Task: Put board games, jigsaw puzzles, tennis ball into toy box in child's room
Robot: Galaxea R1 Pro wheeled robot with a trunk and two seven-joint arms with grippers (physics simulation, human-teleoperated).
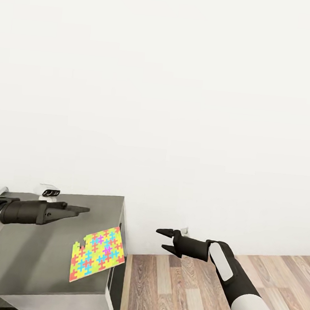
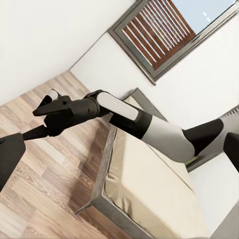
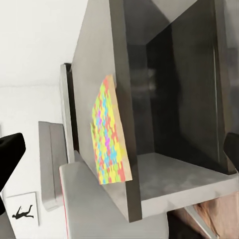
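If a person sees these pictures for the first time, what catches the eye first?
The bright jigsaw puzzle stands out: it lies on the grey table, its corner just past the table's right edge. The open right gripper hangs over the wood floor, and the left gripper hovers above the table.

A bedroom: bed, plank floor, window.

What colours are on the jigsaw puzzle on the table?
Jigsaw puzzle: yellow, green, red, blue, orange and pink interlocking pieces; clearest in the head view.
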